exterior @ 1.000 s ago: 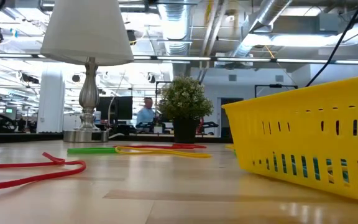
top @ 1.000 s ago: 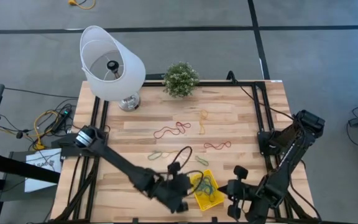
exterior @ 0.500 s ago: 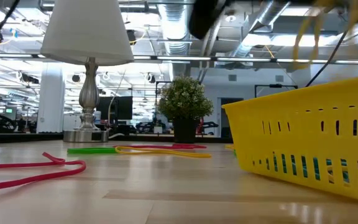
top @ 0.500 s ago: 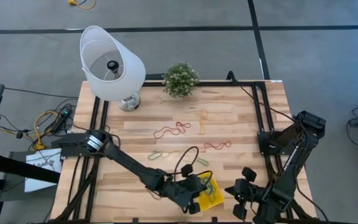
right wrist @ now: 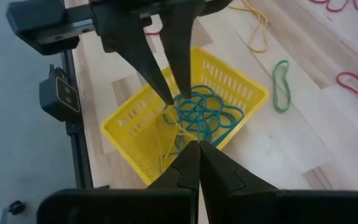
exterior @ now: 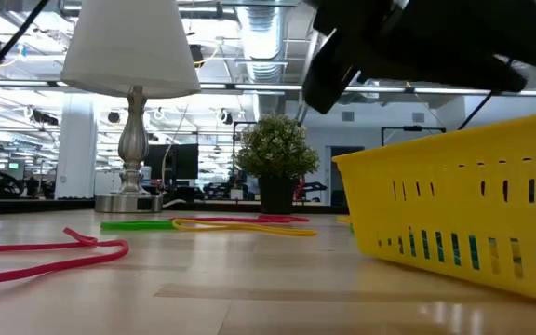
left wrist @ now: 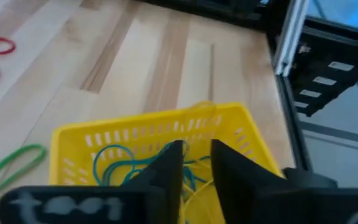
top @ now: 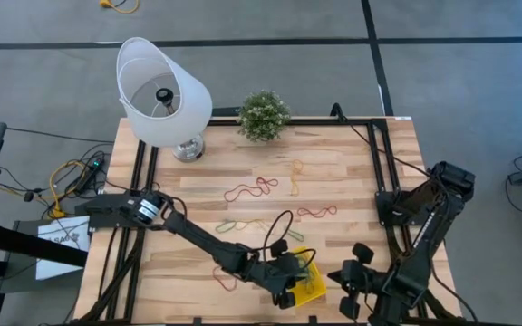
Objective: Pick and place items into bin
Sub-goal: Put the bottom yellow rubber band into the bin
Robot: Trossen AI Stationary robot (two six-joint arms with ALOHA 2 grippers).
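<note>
While the left gripper (right wrist: 169,93) hangs slightly spread directly above the bin (right wrist: 126,134), a yellow loop (right wrist: 166,140) drops inside, lower centre

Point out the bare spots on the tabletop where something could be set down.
Free: the wood between the lamp base and red loop, and the right side beyond the plant. Crowded: around the yellow bin, where the left gripper hangs, and the mid-table loops.
</note>
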